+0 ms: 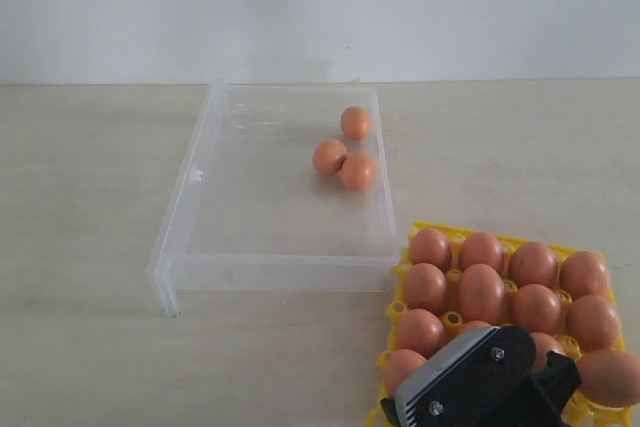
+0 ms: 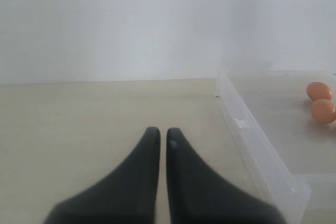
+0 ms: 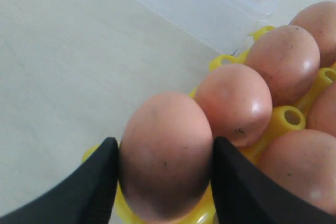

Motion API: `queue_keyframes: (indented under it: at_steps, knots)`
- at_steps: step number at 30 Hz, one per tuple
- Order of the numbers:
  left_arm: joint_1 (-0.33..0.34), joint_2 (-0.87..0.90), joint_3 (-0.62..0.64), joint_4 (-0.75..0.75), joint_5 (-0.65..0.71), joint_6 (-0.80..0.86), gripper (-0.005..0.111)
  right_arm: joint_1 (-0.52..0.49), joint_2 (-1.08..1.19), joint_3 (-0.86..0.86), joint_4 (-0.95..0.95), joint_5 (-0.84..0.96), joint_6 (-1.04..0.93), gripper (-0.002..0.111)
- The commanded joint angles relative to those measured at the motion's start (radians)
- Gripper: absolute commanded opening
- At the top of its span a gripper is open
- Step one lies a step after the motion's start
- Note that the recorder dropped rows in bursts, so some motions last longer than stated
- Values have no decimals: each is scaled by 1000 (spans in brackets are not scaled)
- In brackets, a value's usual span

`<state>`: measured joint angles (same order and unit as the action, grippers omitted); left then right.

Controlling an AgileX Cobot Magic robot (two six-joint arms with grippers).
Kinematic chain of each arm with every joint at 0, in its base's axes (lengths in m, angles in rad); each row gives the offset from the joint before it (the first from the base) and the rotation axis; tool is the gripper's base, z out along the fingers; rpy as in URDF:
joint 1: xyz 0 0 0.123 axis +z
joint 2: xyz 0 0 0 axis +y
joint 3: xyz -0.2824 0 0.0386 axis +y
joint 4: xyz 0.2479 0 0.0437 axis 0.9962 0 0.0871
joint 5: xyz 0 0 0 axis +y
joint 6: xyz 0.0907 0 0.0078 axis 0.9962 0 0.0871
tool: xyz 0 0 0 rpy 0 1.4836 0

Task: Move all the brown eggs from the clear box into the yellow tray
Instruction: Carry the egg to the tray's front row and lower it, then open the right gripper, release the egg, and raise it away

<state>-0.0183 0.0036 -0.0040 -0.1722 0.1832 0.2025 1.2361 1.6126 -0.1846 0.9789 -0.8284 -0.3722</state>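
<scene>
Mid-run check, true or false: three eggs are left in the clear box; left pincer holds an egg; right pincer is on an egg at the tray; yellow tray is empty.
1. Three brown eggs lie in the clear box: true.
2. Left pincer holds an egg: false; it is shut and empty above the table.
3. Right pincer is closed on an egg at the yellow tray's edge: true.
4. Yellow tray is empty: false; many eggs sit in it.

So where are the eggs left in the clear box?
Exterior view: three brown eggs cluster near the clear box's right wall, toward its far end.
</scene>
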Motion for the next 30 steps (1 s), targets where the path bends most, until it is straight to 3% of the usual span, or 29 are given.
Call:
queue_keyframes:
  at_steps: [1, 2, 3, 6, 13, 18, 20, 21, 22, 23, 24, 27, 30]
  knots:
    - [-5, -4, 4, 2, -2, 0, 4, 3, 5, 4, 0, 28, 11, 25]
    - [-5, -4, 4, 2, -2, 0, 4, 3, 5, 4, 0, 34, 11, 32]
    - [-5, -4, 4, 2, -2, 0, 4, 3, 5, 4, 0, 35, 11, 45]
    - [-5, -4, 4, 2, -2, 0, 4, 3, 5, 4, 0, 31, 11, 60]
    - [-5, -4, 4, 2, -2, 0, 4, 3, -29, -6, 0, -22, 9, 61]
    - [-5, -4, 4, 2, -2, 0, 4, 3, -217, -46, 7, -326, -111, 61]
    - [-5, -4, 4, 2, -2, 0, 4, -2, -275, -102, 13, -393, -188, 51]
    - [-5, -4, 4, 2, -2, 0, 4, -27, -296, -156, 26, -339, -298, 34]
    - [-5, -4, 4, 2, -2, 0, 4, -50, -299, -196, 49, -253, -362, 24]
    - [-5, -4, 4, 2, -2, 0, 4, -115, -299, -284, 140, -47, -495, 7]
    - [-5, -4, 4, 2, -2, 0, 4, -162, -299, -338, 213, 53, -588, 0]
    - [-5, -4, 4, 2, -2, 0, 4, -397, -299, -578, 501, 316, -1005, 0]
    - [-5, -4, 4, 2, -2, 0, 4, -514, -288, -685, 688, 448, -1228, 0]
